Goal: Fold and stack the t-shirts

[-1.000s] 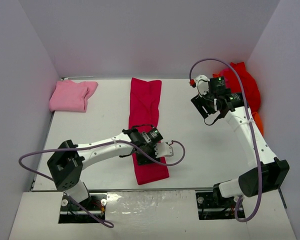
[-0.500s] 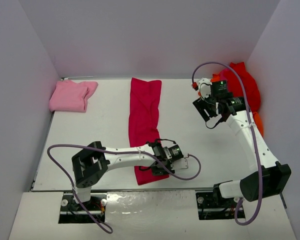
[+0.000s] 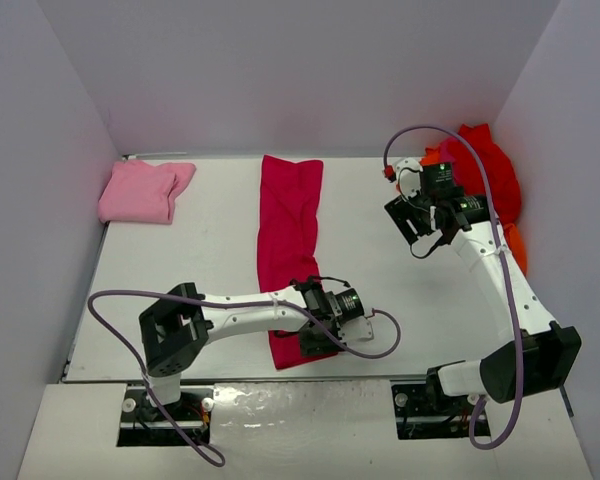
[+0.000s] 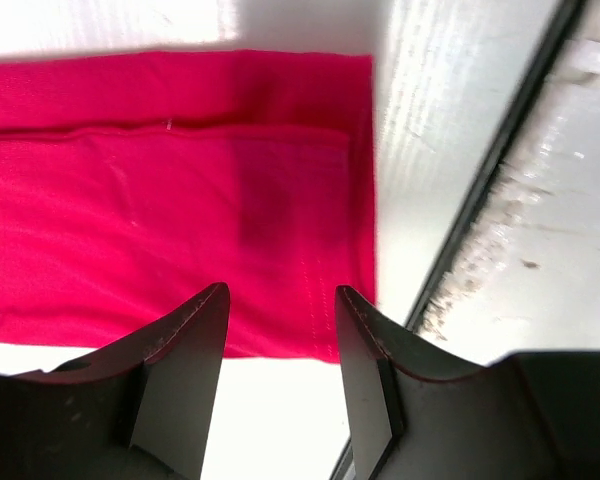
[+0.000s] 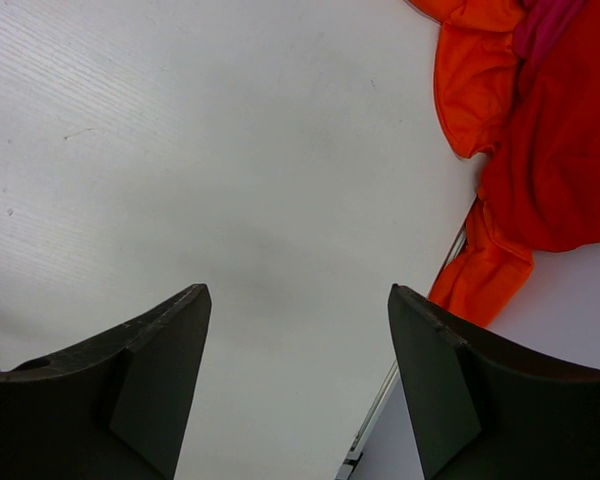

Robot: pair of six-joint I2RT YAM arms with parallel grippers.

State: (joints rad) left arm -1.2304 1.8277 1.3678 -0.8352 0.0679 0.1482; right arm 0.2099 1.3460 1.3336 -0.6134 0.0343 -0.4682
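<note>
A crimson-magenta t-shirt (image 3: 288, 225), folded into a long narrow strip, runs from the back to the front of the table's middle. My left gripper (image 3: 316, 342) hovers open over its near end. In the left wrist view the shirt's near corner (image 4: 180, 210) lies just beyond the left gripper (image 4: 280, 292), with nothing between the fingers. A folded light pink t-shirt (image 3: 145, 190) rests at the back left. Red (image 3: 488, 170) and orange (image 3: 516, 245) t-shirts lie crumpled at the back right. My right gripper (image 3: 414, 225) hangs open over bare table, left of that pile (image 5: 560, 150).
White table (image 3: 180, 290) enclosed by grey walls on the left, back and right. A dark gap (image 4: 485, 190) marks the table's near edge, close to the shirt's near end. Purple cables loop from both arms (image 3: 375, 345).
My left arm has swung right and toward the table's near edge, ending over the shirt's near end. The right gripper shifted slightly right. In the last half second, almost nothing moved.
</note>
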